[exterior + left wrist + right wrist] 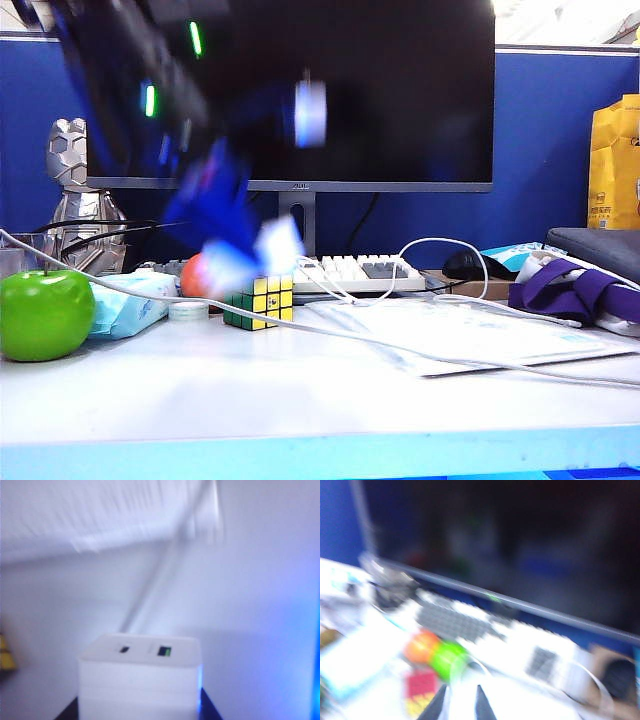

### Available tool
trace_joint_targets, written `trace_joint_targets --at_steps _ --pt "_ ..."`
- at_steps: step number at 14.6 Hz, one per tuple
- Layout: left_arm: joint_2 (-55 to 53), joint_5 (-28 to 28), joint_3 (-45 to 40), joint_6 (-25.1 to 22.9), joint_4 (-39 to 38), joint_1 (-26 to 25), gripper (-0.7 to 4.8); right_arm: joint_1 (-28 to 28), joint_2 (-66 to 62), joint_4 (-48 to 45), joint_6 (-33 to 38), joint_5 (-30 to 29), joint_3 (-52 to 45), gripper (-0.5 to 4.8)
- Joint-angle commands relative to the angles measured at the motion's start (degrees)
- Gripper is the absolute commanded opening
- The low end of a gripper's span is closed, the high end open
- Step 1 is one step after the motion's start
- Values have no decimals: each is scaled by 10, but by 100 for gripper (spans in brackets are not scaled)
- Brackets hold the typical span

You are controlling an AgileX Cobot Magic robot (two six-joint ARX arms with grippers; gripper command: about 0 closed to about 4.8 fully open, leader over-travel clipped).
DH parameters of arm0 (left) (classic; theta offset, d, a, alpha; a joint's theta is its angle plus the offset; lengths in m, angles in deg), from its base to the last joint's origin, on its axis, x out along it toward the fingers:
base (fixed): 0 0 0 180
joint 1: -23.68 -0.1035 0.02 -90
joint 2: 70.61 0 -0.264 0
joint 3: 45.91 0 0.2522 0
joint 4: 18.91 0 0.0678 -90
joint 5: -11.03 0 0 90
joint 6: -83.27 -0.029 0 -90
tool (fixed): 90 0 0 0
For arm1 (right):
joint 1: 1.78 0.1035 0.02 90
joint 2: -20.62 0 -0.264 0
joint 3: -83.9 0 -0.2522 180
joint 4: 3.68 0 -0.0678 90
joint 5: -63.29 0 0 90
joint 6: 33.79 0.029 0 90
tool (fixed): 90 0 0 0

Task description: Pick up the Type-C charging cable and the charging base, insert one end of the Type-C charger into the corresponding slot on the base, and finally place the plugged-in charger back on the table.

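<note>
The dark monitor point(330, 90) fills the back of the desk. Below it lies the table point(300, 410), pale with a light blue front edge. A white and grey keyboard point(365, 272) lies at the monitor's foot, and a sheet of white paper point(470, 335) lies in front of it.

My left arm comes down from the upper left of the exterior view as a dark blur. My left pincer point(240, 250) hangs just above the table, in front of the keyboard's left end. It is closed on the charging base point(140, 680), so the base is off the table and in my grip. In the left wrist view the white block sits between my dark jaws. Its end face with the two small dark ports faces up toward the wrist camera.

My right pincer point(460, 707) shows only in its own wrist view, over the table and facing the keyboard and monitor. Its two fingertips point(437, 705) stand close with a narrow gap. The blur hides whether anything is pinched there, so I cannot tell.

A green apple point(45, 313) stands at the table's left. A pale blue tissue packet point(130, 303) is beside it. Then comes the puzzle cube point(262, 302), just below my left pincer.

The Type-C charging cable point(360, 340) lies as a thin white line across the table from left to right.
</note>
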State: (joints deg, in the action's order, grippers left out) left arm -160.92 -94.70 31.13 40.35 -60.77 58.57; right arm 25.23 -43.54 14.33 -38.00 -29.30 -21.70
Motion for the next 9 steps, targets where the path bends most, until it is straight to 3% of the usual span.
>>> trace_joint_targets --at_steps 1,5,9 --pt "77 -40 3 97 60 0 -6 -7 7 48 -5 42 4 55" --pt "163 -34 3 172 141 -1 -6 -7 -11 90 -9 39 5 -1" --pt "230 -12 3 283 183 -3 -6 -7 -82 106 -40 28 48 -1"
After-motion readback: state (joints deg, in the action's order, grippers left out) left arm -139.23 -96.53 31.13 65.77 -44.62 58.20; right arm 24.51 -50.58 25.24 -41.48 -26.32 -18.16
